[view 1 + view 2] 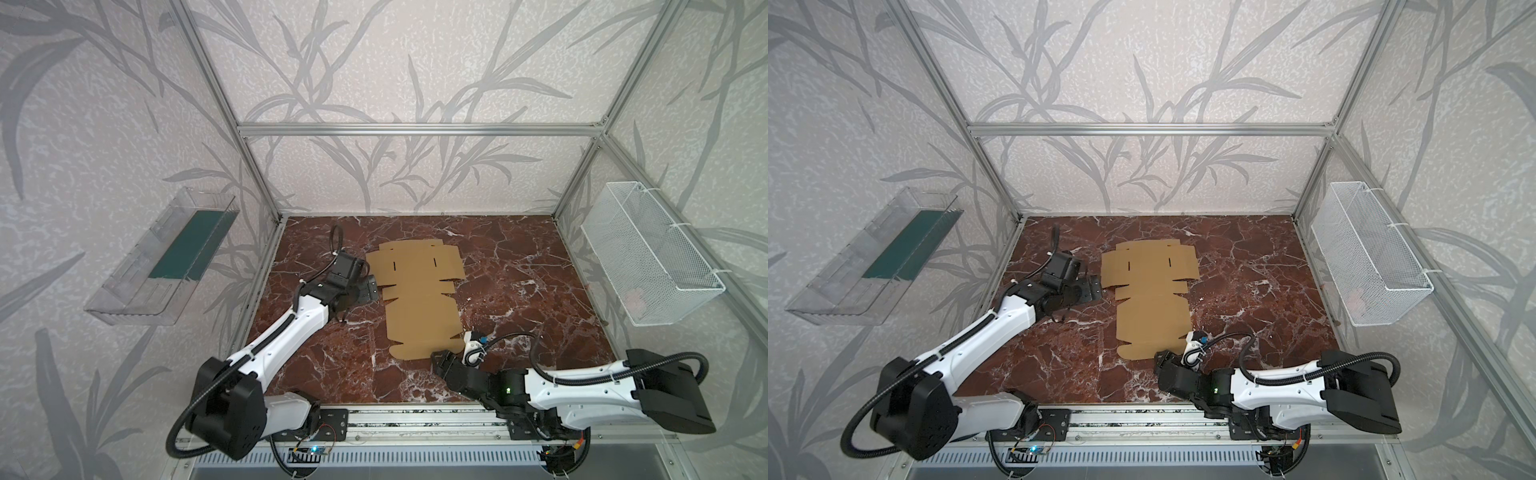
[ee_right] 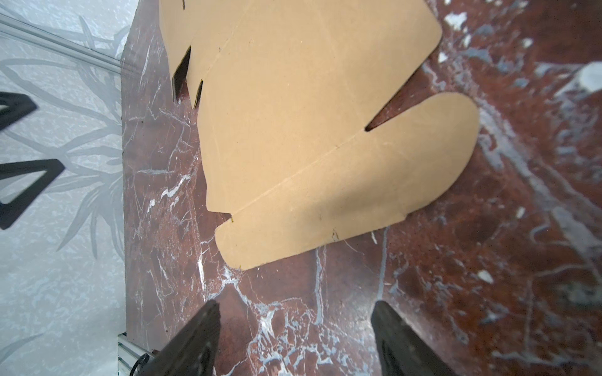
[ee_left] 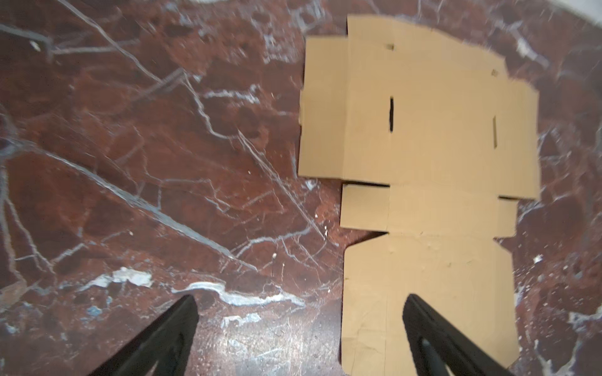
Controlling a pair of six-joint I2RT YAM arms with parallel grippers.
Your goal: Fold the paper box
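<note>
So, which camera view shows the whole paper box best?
A top view: the paper box lies flat and unfolded, with nearly its whole outline in frame. The left wrist view is blurred and cuts off its near end. The right wrist view shows only that near end, with the rounded flap.

paper box (image 1: 419, 299) | look: plain tan corrugated cardboard, unprinted, die-cut sheet | state: unfolded, lying flat | place: centre of frame in both top views, long axis running top to bottom | detail: wide panel with two slits at upper end, side flaps mid-sheet, rounded tabs at lower end
</note>
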